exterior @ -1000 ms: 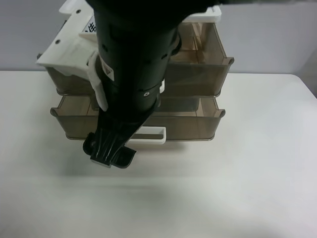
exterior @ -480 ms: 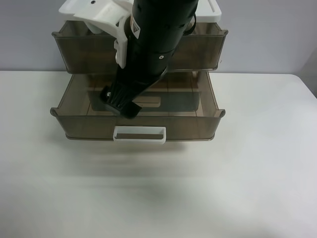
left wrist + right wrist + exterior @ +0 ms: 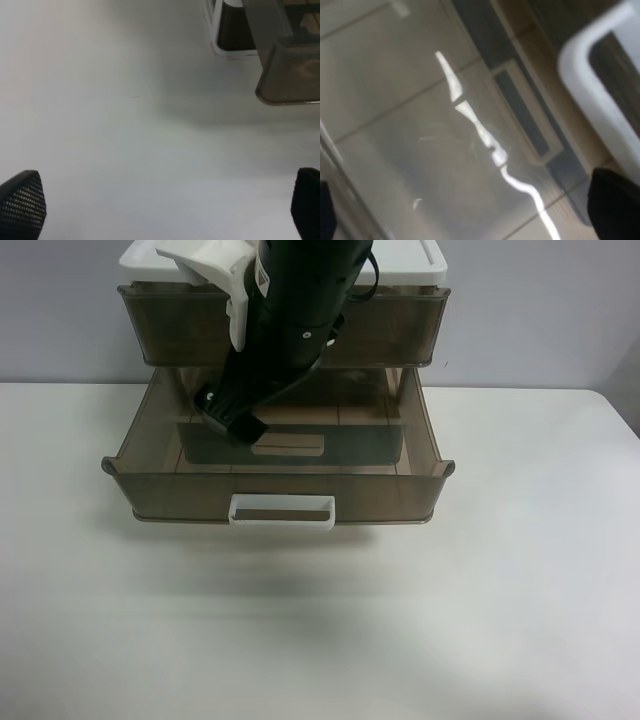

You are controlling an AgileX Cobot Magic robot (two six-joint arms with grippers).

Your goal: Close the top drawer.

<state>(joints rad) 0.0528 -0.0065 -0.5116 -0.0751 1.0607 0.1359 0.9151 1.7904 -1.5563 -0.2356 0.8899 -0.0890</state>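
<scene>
table (image 3: pixel 520 580): white, bare-topped | on it: brown-drawered drawer unit (image 3: pixel 400 335), far side

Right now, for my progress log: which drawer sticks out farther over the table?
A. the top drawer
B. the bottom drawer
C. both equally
B: the bottom drawer juts far out, its floor open to view, while the top drawer has its front about level with the white cabinet top.

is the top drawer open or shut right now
Shut or nearly so: the top drawer front sits about flush under the white lid, while the lower drawer sticks far out. Fully seated: cannot tell.
</scene>
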